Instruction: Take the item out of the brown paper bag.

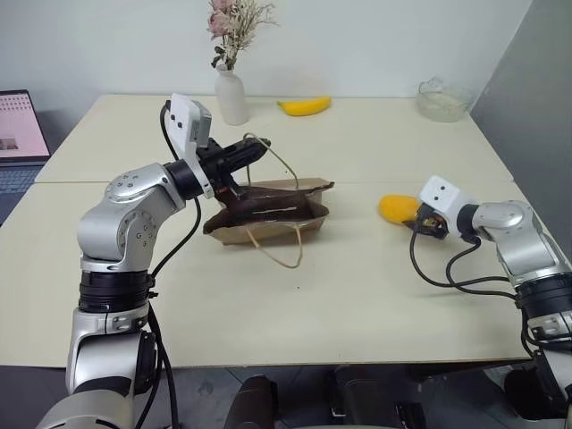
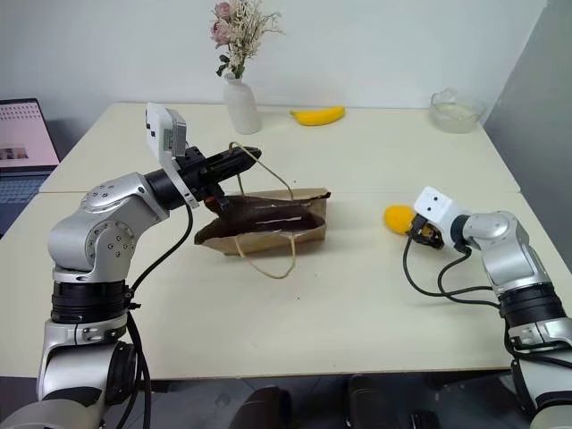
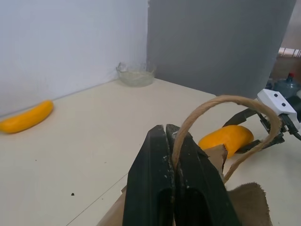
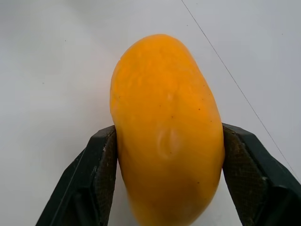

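One open laptop (image 1: 20, 134) is seen at the far left edge, well apart from the left gripper (image 2: 248, 157). That gripper's two black fingers are pressed fully together, with one thin tan twine loop handle (image 3: 221, 104) pinched between them and lifted. Just below and beside the fingertips stands the single crinkled brown kraft paper bag (image 2: 268, 221), rectangular, upright, its mouth facing up; a second loop handle (image 2: 273, 256) trails from it onto the smooth pale table (image 1: 313, 304). Beyond the left gripper stand one white ceramic vase (image 1: 231, 96) of dried flowers and one long curved yellow banana (image 1: 304, 106). A broad bare stretch of tabletop separates the bag from the right gripper (image 1: 413, 214). The smooth orange-yellow oval fruit (image 4: 167, 132) is seen out of the bag, sitting between the right gripper's textured pads (image 4: 107, 172), near the tabletop; the pads touch it on both sides. One clear glass bowl (image 1: 443, 98) sits far beyond that gripper, near the table's back right corner.
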You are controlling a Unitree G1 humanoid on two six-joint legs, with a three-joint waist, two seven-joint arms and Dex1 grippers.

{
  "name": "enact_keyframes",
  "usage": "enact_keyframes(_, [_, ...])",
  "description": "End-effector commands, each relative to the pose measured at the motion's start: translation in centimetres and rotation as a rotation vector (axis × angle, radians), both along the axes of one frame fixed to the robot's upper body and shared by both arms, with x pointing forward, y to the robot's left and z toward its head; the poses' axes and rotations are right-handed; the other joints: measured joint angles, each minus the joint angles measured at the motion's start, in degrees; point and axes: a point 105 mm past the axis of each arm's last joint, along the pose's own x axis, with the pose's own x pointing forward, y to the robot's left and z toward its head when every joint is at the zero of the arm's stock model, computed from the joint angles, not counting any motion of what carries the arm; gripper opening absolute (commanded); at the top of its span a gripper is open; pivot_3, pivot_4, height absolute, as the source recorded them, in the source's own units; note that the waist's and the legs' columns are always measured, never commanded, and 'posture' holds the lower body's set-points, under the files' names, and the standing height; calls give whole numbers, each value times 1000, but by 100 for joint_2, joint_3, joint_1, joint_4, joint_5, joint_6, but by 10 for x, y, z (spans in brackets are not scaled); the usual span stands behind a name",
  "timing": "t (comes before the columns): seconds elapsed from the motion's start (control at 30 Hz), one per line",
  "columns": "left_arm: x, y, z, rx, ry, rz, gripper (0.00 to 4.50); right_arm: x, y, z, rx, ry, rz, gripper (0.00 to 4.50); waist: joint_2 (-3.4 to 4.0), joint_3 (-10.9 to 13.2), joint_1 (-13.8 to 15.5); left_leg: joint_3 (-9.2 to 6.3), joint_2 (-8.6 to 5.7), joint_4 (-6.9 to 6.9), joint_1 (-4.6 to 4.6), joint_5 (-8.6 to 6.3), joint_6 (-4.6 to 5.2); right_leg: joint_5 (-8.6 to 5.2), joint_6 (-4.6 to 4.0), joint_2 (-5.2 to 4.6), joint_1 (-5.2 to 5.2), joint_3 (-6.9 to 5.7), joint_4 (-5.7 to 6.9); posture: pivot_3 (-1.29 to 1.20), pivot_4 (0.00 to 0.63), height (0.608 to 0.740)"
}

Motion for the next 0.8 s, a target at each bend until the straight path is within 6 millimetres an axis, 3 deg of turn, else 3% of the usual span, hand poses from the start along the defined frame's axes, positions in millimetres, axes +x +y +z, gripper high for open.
enact_keyframes(0.03, [0, 0, 9, 5, -42, -4, 0, -5, -5, 4, -5, -6, 3, 4442, 1, 0, 2, 0, -1, 0, -1, 0, 0, 0, 0, 0, -1, 1, 0, 0, 150, 740])
enact_keyframes(0.17, [3, 0, 7, 32, -46, -5, 0, -8, -11, 17, -37, -66, -6, 4442, 1, 1, 3, -2, -2, 0, 0, 0, 0, 0, 1, 0, -3, 5, 0, 0, 150, 740])
enact_keyframes(0.27, [8, 1, 8, 61, -65, 0, 0, -17, -1, 48, 20, -179, -5, 4442, 1, 1, 7, -2, -2, -1, -4, 0, 0, 0, 1, 0, -4, 1, 0, 0, 150, 740])
enact_keyframes(0.33, [12, 3, 12, 72, -77, 3, 0, -32, 18, 67, 107, -213, 65, 4442, 1, 1, 10, -3, 0, -1, -6, 0, 0, 0, 1, 0, -6, 1, 1, 0, 150, 740])
enact_keyframes(0.47, [18, 9, 16, 118, -94, 8, 0, -71, 65, 82, 313, -161, 244, 4442, 0, 1, 0, -7, 5, -3, -5, 0, -1, 0, 1, 2, -3, -7, 0, 0, 150, 740])
enact_keyframes(0.6, [22, 22, 20, 196, -114, 23, 898, -87, 101, 97, 438, -174, 333, 4500, 0, 1, -10, -10, 7, -1, 2, 0, -1, 0, 1, 4, -4, -3, 5, 0, 150, 740])
enact_keyframes(0.8, [14, 38, 25, 275, -144, 19, 2795, -81, 117, 100, 484, -188, 346, 4500, 0, 1, -4, -9, -2, -1, 1, 0, 0, 0, 2, 3, -4, -4, 2, 0, 150, 740])
